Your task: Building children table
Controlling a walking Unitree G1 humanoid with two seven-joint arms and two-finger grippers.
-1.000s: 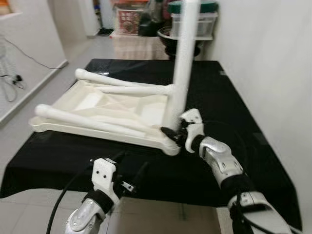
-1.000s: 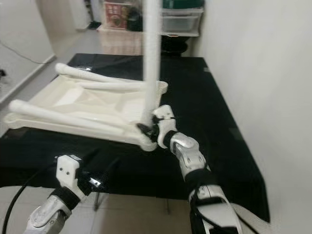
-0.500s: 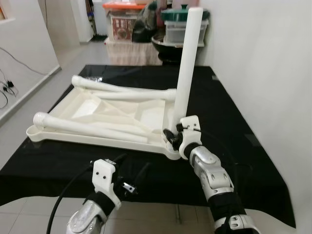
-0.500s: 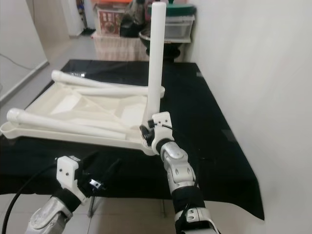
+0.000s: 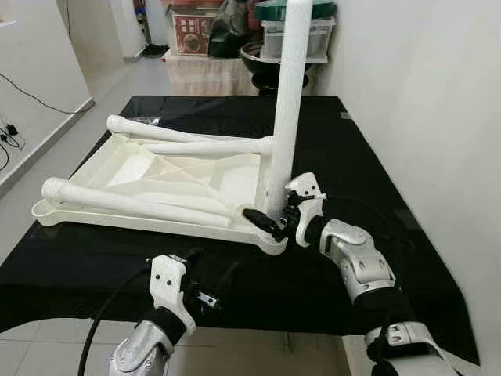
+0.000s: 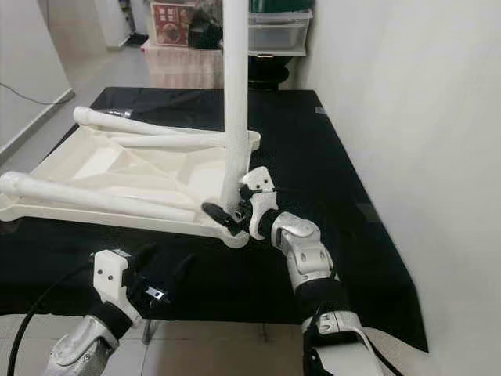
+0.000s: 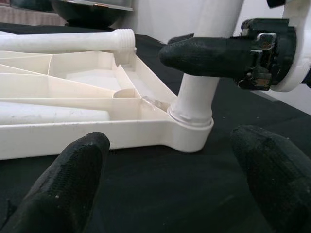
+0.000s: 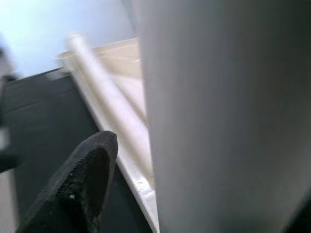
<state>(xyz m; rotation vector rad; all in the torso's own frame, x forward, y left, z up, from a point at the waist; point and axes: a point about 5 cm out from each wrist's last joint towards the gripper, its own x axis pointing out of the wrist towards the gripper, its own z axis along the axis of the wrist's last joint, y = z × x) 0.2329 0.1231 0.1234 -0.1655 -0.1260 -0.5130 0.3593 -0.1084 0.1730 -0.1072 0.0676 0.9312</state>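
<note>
A white children's table top (image 5: pixel 156 168) lies upside down on a black table (image 5: pixel 352 141). One white leg (image 5: pixel 286 102) stands upright in its near right corner socket (image 7: pixel 190 127). Three more legs (image 5: pixel 133 202) (image 5: pixel 196 145) lie across the underside. My right gripper (image 5: pixel 270 215) straddles the foot of the upright leg, one finger in front and one behind. The right wrist view shows a gap between one finger (image 8: pixel 77 184) and the leg. My left gripper (image 5: pixel 211 265) hovers open at the table's front edge, pointing at that corner, nothing between its fingers (image 7: pixel 63 184).
A white wall (image 5: pixel 423 94) runs close along the right side of the table. Storage boxes and a dark bowl (image 5: pixel 301 31) stand behind the far end. Open floor (image 5: pixel 47 117) lies to the left.
The head view has shifted. My right gripper stays at the foot of the upright leg, but its forearm now comes in more from the right. The left gripper holds its place.
</note>
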